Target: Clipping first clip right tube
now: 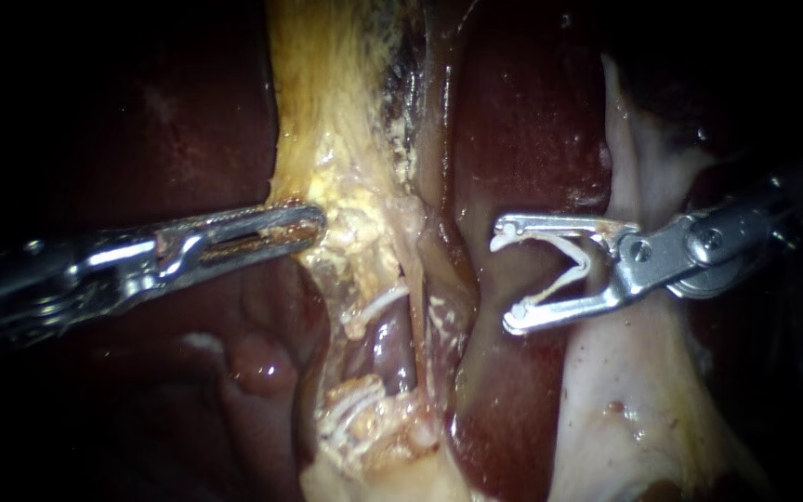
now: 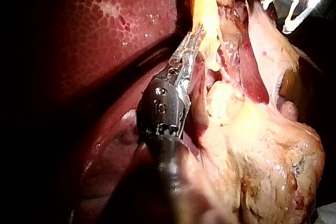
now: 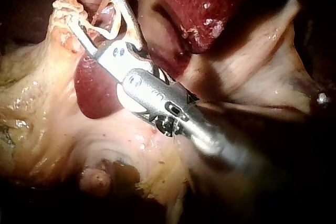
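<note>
Dark liver (image 1: pixel 532 121) filled the view, with yellow fatty tissue (image 1: pixel 346 139) running down it. The end effector of the left instrument (image 1: pixel 313 223) was clamped on that tissue. That of the right instrument (image 1: pixel 506 277) stood wide, holding a white clip (image 1: pixel 580 260) near the exposed tubes (image 1: pixel 394 346) but not touching them.

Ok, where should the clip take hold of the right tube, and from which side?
Mid-span of the right tube, where it runs bare beside the dark gap. Come from its right, I'd say: the right instrument sits there, with the clip spread open towards it. The left instrument is shut on tissue to its left.
</note>
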`<state>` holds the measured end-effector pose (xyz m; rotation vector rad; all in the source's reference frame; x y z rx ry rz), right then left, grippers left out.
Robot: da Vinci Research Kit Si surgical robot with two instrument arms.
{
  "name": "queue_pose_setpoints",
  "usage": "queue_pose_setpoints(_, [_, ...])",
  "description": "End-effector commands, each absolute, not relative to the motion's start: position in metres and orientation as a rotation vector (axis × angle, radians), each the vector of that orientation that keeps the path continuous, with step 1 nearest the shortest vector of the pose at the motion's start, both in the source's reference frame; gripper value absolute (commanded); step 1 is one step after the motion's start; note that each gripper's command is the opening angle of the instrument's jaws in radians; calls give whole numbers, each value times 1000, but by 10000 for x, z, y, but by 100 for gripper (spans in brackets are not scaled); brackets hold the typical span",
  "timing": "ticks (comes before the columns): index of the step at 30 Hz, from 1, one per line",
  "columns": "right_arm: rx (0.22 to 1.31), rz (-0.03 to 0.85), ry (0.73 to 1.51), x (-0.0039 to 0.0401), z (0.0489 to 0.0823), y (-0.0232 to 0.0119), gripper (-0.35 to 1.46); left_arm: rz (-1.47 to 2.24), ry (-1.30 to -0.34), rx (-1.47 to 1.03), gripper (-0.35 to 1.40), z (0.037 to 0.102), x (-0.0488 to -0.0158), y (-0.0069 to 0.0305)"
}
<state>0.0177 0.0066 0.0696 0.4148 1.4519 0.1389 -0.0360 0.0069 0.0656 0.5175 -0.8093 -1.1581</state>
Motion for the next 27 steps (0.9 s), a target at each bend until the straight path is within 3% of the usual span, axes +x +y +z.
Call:
queue_pose_setpoints(1, [415, 140, 1452, 178, 696, 65, 60, -1158, -810, 518, -35, 654, -359, 70])
queue_pose_setpoints(5, [460, 185, 1440, 183, 701, 57, 60, -1157, -808, 529, -35, 642, -352, 76])
queue_pose_setpoints(12, [677, 264, 1357, 218, 726, 23, 60, -1176, -813, 513, -35, 599, -333, 89])
queue_pose_setpoints(19, [792, 214, 1203, 251, 764, 3, 60, -1170, -842, 494, -35, 548, -326, 96])
queue_pose_setpoints(27, [805, 205, 1197, 254, 795, 14, 60, -1167, -859, 484, -35, 524, -328, 93])
